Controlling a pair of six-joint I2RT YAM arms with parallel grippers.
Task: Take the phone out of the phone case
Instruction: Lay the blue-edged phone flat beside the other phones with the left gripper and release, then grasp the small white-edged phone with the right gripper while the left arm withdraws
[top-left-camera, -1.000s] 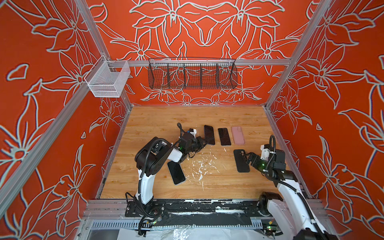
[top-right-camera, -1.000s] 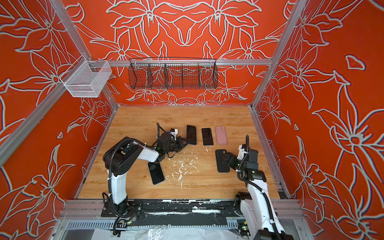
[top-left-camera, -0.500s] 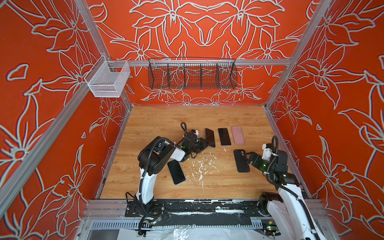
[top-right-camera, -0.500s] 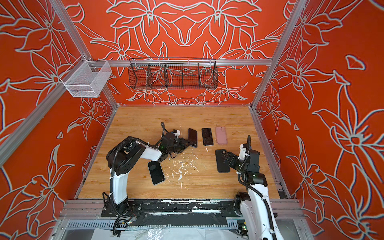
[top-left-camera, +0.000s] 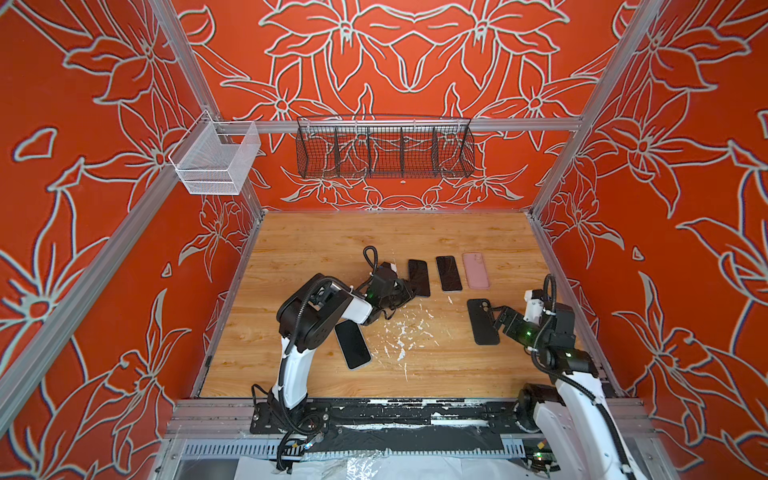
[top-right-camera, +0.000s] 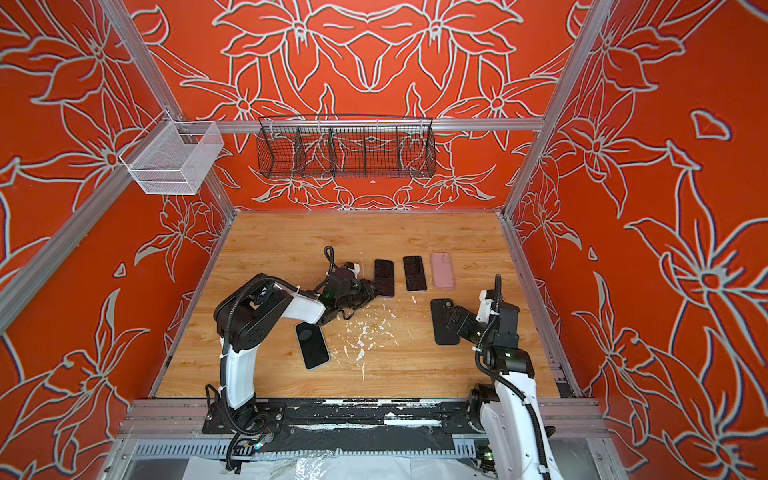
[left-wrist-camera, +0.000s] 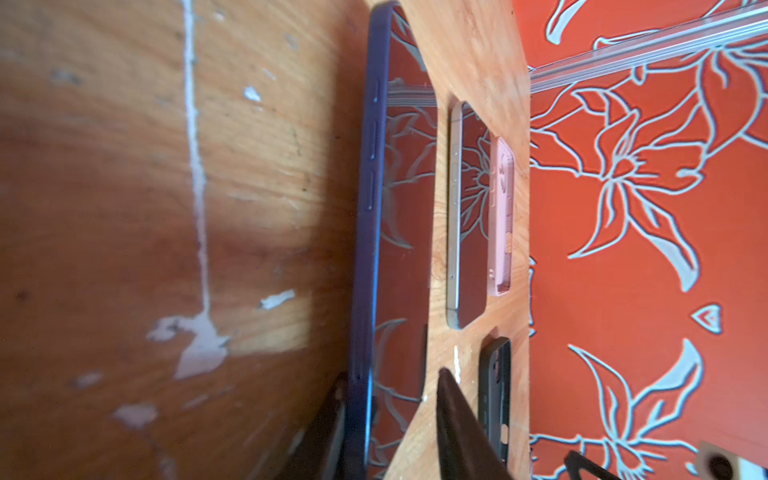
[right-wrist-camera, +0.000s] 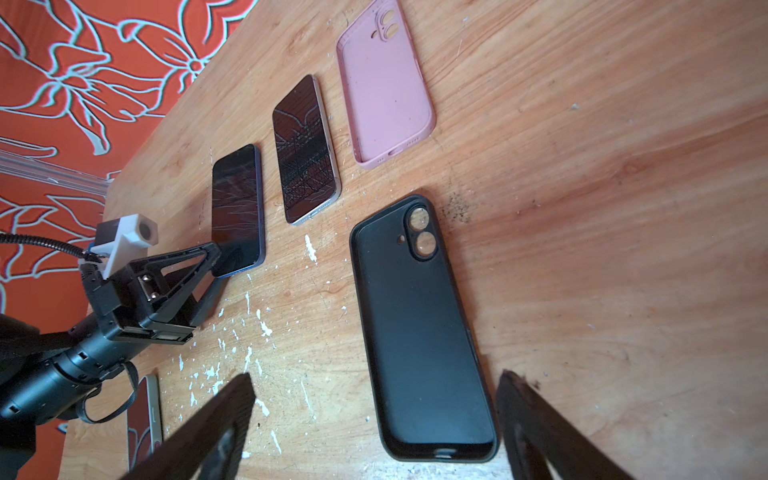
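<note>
Jaws parted, left gripper (right-wrist-camera: 218, 268) straddled the blue phone (right-wrist-camera: 237, 199) at its end, seemingly setting it down; right gripper (right-wrist-camera: 374, 376) gaped over the black case (right-wrist-camera: 415, 332).

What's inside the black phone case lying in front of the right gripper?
Nothing: the black case lies open side up, empty, its bare inner floor and camera holes showing. The table beneath it is covered.

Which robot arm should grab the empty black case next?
Right, most likely. The right gripper hangs open over one end of the black case, with a finger on each side. The left gripper is farther off, at the blue phone.
</note>
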